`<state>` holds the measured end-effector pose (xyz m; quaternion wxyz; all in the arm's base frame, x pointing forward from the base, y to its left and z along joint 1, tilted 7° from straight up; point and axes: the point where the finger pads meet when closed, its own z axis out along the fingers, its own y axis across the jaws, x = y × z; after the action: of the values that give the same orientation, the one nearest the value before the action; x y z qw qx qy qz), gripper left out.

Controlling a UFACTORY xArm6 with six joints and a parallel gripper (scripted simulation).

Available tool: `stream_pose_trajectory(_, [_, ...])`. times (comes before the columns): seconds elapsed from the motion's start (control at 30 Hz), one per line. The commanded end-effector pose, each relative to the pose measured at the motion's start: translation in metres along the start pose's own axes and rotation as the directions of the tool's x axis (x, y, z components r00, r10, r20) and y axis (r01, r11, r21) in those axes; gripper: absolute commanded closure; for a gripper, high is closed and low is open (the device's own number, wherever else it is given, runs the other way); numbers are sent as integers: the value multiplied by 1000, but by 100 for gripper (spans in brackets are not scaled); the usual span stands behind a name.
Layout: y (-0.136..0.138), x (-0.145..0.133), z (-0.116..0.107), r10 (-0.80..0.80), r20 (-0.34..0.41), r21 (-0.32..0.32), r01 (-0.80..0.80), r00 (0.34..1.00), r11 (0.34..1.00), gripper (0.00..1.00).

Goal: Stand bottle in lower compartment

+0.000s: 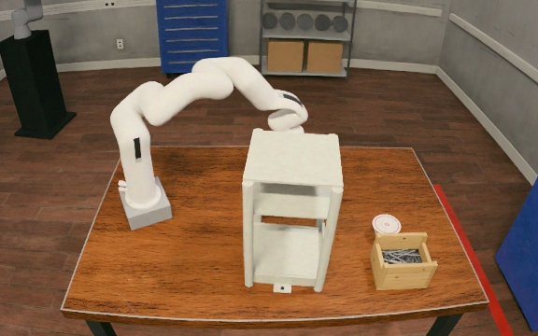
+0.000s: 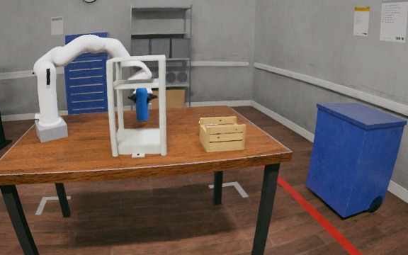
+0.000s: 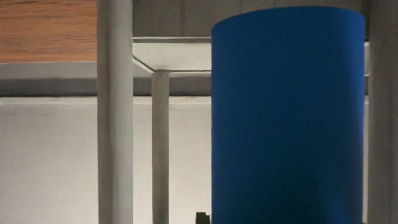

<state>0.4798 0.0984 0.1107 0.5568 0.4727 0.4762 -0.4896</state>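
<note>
Bottle [image 2: 142, 105]: smooth, matte blue cylinder with straight sides and a rounded lower end; no label or marking shows. It hangs upright behind the shelving unit, still outside the lower compartment, its base above the compartment floor and not touching it. In the wrist view its blue wall [image 3: 287, 120] fills most of the right half of the frame. The cap cannot be made out.

Gripper [image 2: 141, 96]: dark fingers pinched on the bottle near its upper end, one on each side, just under the level of the middle shelf.

Arm [image 1: 180, 91]: glossy white, rounded tubular links arching from a grey square base on the table and reaching in behind the shelving unit.

Shelving unit [image 2: 137, 106]: flat matte white, four round posts, a square top panel, a thin middle shelf and a thick floor slab [image 2: 138, 139] at the bottom.

Table [image 1: 194, 261]: reddish-brown wood grain with a pale edge line, on black legs.

Crate [image 1: 403, 261]: pale slatted wood, open-topped, holding a tangle of grey metal pieces, well to the right of the shelving unit.

Disc [image 1: 386, 224]: round, white with a reddish ring, just behind the crate.
</note>
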Motion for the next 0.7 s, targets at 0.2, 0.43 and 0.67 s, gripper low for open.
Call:
stream_pose_trajectory(0.2, [1,-2,11,4,-2,0,-4,1000,1000,100])
stream_pose_trajectory(0.43, [1,-2,26,4,-2,0,-4,1000,1000,100])
stream_pose_trajectory(0.67, [1,-2,38,4,-2,0,-4,1000,1000,100])
